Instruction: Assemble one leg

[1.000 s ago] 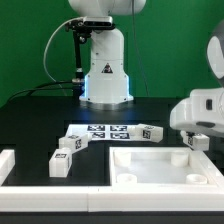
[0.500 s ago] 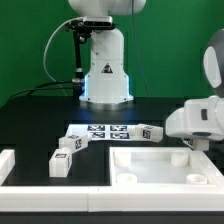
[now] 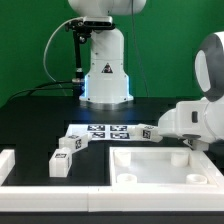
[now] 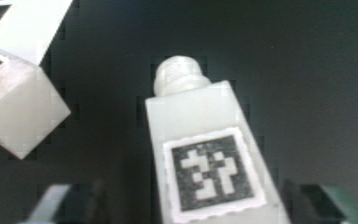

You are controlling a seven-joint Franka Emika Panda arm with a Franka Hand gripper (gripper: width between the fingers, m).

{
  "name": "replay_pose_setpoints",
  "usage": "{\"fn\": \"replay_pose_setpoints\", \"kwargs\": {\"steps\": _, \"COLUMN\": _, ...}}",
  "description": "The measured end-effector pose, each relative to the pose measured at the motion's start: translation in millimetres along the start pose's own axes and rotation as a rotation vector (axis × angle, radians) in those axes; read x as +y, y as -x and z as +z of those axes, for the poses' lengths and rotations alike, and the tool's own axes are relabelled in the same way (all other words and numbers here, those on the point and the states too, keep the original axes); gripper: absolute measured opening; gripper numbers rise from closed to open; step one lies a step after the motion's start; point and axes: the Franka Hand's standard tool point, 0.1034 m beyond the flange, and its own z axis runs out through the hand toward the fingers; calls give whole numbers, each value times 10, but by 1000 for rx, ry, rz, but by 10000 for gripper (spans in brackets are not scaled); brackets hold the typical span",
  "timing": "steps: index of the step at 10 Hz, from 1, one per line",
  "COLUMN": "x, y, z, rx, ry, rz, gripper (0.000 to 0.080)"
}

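A white leg with a black-and-white tag and a round peg at one end lies on the black table. In the wrist view it sits between my two fingers, with dark gaps on both sides. My gripper is open and empty around it. In the exterior view the gripper hangs low at the right. The leg next to it is partly hidden by the hand. Two more legs lie at the exterior view's left.
The marker board lies mid-table. The large white panel with round holes lies in front at the right. A white piece sits at the far left edge. The robot base stands behind. Another white part lies beside the leg.
My gripper has moved toward the exterior view's left, over the leg at the large white panel's back right corner. The parts on the table have not moved.
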Motion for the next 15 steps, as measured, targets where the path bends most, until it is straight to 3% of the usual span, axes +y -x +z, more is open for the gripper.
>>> {"fn": "replay_pose_setpoints", "kwargs": {"steps": 1, "x": 1, "y": 1, "z": -6, "rx": 1, "ry": -1, "rz": 0, "gripper": 285}}
{"fn": "replay_pose_setpoints", "kwargs": {"steps": 2, "x": 17, "y": -1, "z": -42, "rx": 6, "ry": -6, "rz": -4, "gripper": 285}}
{"fn": "replay_pose_setpoints", "kwargs": {"steps": 3, "x": 75, "y": 32, "z": -239, "rx": 39, "ry": -24, "rz": -18, "gripper": 285}}
{"fn": "replay_pose_setpoints", "kwargs": {"steps": 5, "x": 458, "y": 178, "z": -860, "rx": 114, "ry": -91, "rz": -26, "gripper": 285}}
{"fn": "replay_pose_setpoints", "kwargs": {"steps": 6, "x": 624, "y": 289, "z": -1194, "rx": 215, "ry": -98, "rz": -24, "gripper": 285}}
{"fn": "replay_pose_setpoints", "kwargs": {"steps": 7, "x": 691, "y": 437, "z": -1336, "rx": 284, "ry": -57, "rz": -27, "gripper": 285}}
{"fn": "replay_pose_setpoints", "kwargs": {"steps": 8, "x": 605, "y": 434, "z": -1257, "rx": 331, "ry": -15, "rz": -15, "gripper": 285}}
{"fn": "replay_pose_setpoints", "kwargs": {"steps": 9, "x": 519, "y": 333, "z": -1286, "rx": 402, "ry": -21, "rz": -34, "gripper": 285}}
{"fn": "replay_pose_setpoints", "kwargs": {"steps": 11, "x": 532, "y": 344, "z": -1428, "rx": 560, "ry": -63, "rz": -51, "gripper": 285}}
{"fn": "replay_pose_setpoints", "kwargs": {"steps": 13, "x": 746, "y": 272, "z": -2025, "rx": 729, "ry": -107, "rz": -90, "gripper": 285}}
{"fn": "replay_pose_setpoints", "kwargs": {"steps": 15, "x": 874, "y": 200, "z": -2445, "rx": 941, "ry": -134, "rz": -107, "gripper": 285}}
